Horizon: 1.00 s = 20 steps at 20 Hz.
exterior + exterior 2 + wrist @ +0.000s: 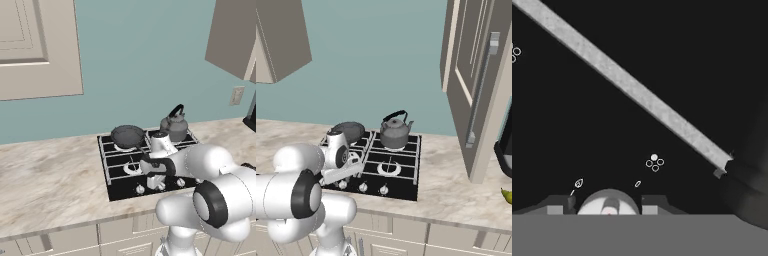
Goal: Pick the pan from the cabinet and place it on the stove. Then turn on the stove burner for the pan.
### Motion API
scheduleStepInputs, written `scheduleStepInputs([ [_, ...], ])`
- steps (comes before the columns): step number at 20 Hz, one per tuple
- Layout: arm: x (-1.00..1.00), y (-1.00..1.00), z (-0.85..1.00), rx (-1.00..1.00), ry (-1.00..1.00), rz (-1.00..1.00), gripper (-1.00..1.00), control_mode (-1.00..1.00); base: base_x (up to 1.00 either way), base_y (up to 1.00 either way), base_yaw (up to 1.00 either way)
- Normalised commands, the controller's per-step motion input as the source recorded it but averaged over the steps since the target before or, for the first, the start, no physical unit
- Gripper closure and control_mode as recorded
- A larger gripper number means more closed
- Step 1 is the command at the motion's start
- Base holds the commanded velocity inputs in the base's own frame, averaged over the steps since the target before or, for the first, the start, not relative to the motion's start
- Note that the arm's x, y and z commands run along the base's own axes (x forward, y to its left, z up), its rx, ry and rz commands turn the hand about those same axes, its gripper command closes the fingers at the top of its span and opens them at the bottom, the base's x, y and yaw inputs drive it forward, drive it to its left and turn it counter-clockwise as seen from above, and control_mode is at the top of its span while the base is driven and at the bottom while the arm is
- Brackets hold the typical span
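Nearest the hand camera we find a pale round knob [608, 202] sitting between the two dark fingertips [564, 204], one tip on each side of it. The fingers stand partly apart with the knob in the gap; we cannot tell whether the pads actually press on it. Beyond it lies the black top of the stove [587, 130], crossed by a pale grate bar [627, 82] running diagonally, with small printed burner marks [654, 162] beside the knob.

From the left base view, the gripper [155, 184] is down at the front knob row of the stove [120, 189], the white arm [200, 162] bent low over the cooktop. The pan [128, 135] sits on the rear left burner, upright on the grates. The grey kettle [174, 125] stands on the rear right burner, just beside the pan and not touching it.

From the right base view, the cabinet [476, 75] door stands open at the right, its silver bar handle [481, 90] facing us. The marbled counter [456, 192] surrounds the stove on both sides.
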Motion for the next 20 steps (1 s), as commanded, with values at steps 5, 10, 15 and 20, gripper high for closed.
scheduleStepInputs([
  [5,-0.42,-0.28,-0.38,0.01,-0.22,0.12,1.00,-1.00,0.00,0.00,0.00],
  [10,-0.42,-0.28,-0.38,0.00,-0.22,0.12,1.00,-1.00,0.00,0.00,0.00],
  [15,-0.44,-0.27,-0.41,0.00,-0.21,0.11,1.00,-1.00,0.00,0.00,0.00],
  [20,-0.53,-0.35,-0.40,0.00,-0.21,0.06,1.00,-1.00,0.00,0.00,0.00],
])
